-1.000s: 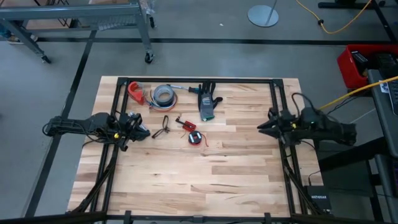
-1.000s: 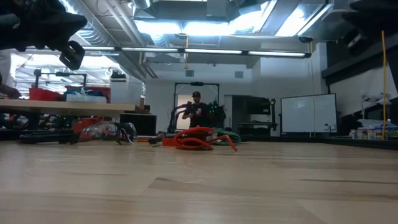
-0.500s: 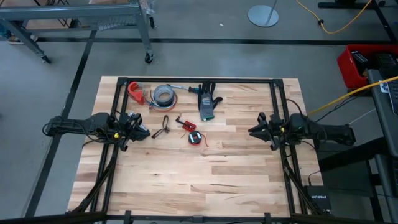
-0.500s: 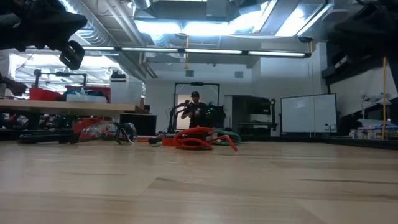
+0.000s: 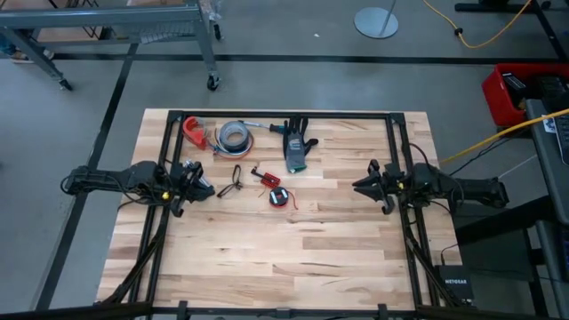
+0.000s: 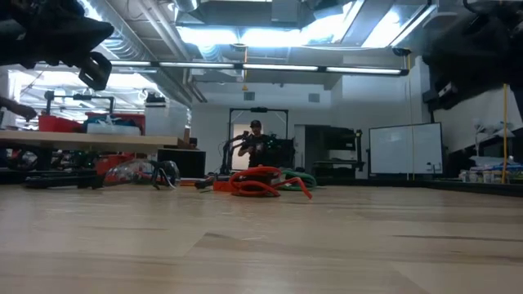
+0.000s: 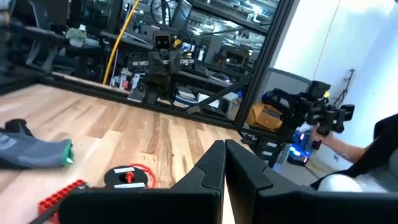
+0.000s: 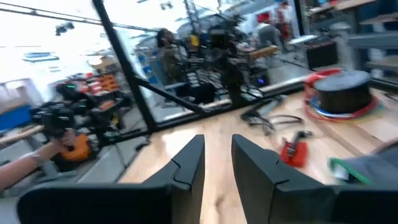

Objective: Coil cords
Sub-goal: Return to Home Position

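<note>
I judge this the starting step: the cords [image 5: 277, 197] lie on the table [image 5: 293, 258], left pincer [image 5: 210, 190] closed and empty, right pincer [image 5: 357, 187] open and empty, so next I reach my left arm in toward the black cord.

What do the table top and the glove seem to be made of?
Table top: wood with a pale, smooth, matte finish; it shows jointed strips with grain. Glove: probably knitted fabric, grey with a green cuff; it lies limp and flat, but the weave is too small to see.
</note>
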Tool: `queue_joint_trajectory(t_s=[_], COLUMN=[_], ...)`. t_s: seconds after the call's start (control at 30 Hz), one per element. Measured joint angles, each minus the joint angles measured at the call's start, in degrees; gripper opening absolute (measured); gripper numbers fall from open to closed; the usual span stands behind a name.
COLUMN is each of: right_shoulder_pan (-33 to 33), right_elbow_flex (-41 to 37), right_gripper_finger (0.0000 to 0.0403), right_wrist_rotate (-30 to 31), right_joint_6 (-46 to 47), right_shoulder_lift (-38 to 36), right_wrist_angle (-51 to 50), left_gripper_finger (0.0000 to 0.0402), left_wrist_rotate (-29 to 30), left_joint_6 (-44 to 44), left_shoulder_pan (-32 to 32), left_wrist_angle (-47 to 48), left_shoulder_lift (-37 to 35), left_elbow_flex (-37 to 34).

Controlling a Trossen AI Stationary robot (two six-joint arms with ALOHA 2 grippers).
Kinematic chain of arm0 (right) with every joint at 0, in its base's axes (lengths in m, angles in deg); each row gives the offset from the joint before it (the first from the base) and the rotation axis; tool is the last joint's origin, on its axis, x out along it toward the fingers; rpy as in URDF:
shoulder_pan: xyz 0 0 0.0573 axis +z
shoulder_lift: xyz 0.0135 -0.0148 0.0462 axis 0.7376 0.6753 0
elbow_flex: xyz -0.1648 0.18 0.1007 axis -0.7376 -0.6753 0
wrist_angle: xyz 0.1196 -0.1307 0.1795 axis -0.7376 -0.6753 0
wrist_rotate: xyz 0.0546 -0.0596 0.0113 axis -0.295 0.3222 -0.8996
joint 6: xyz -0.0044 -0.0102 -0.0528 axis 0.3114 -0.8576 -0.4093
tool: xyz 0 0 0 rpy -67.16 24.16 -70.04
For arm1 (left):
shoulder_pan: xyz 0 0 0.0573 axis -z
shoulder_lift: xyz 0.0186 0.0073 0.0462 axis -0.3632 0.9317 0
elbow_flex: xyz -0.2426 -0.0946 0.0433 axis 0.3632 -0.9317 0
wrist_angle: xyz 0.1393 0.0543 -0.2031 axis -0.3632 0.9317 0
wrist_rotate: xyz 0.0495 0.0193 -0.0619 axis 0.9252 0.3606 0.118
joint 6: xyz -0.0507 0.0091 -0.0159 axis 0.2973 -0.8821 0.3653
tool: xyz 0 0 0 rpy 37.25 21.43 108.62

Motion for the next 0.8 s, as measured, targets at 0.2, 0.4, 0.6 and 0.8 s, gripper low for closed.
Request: queue_joint_trajectory(t_s=[0.2, 0.4, 0.6, 0.8], right_shoulder_pan=[0.0, 0.0, 0.0, 0.0], right_elbow_flex=[-0.04, -0.08, -0.13, -0.17], right_gripper_finger=[0.0083, 0.0083, 0.0083, 0.0083], right_wrist_rotate=[7.14, 7.89, 7.94, 7.83], right_joint_6=[-1.15, -2.86, -2.88, -2.9], right_shoulder_lift=[0.19, 0.5, 0.5, 0.48], right_wrist_angle=[-3.31, -3.52, -3.59, -3.61], left_gripper_finger=[0.0004, 0.0004, 0.0004, 0.0004], left_wrist_rotate=[0.0, 0.24, 1.18, 1.62], left_joint_6=[-3.63, -4.46, -8.39, -12.36], left_shoulder_pan=[0.0, 0.0, 0.0, 0.0], left_wrist_angle=[3.88, 7.87, 8.11, 8.23], left_shoulder_lift=[0.01, 0.12, 0.31, 0.35], left_elbow_flex=[0.0, 0.07, 0.07, 0.09])
